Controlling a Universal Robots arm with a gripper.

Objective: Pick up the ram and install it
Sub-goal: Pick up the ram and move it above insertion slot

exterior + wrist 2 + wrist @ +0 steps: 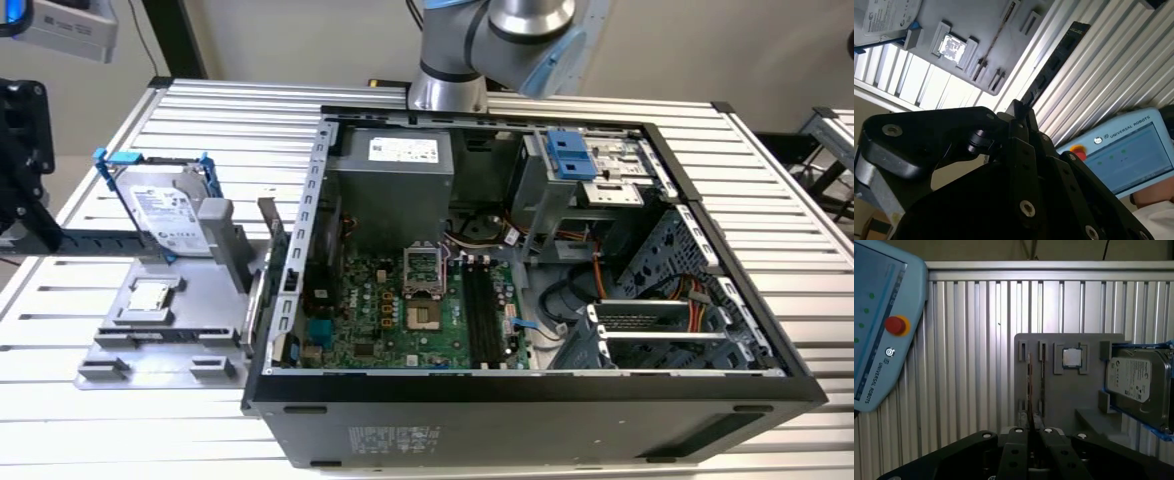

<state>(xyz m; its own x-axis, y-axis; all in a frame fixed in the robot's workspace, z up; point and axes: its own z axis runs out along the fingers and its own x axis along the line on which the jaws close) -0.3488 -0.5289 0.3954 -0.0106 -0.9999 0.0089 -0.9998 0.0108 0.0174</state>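
Hand (1030, 431) w/ ram (1030, 390) hangs above tray (1089, 390). Bare surface (974, 365) btwn tray & pendant (879, 325): free lane. Drive (1136, 385) walls off tray's other side. Exterior view: case (534, 420) open on top, its wall just beside tray.

The arm (494, 40) is silver-grey tubing with pale blue joint caps. Its gripper (1030, 432) is matte black and angular, and round silver screws (1082, 436) stud it.

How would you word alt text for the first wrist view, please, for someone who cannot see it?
The gripper is shut on the ram, seen edge-on as a thin stick, above a ribbed metal table. Beyond it a grey tray carries a CPU chip, beside a hard drive; a teach pendant lies further off.
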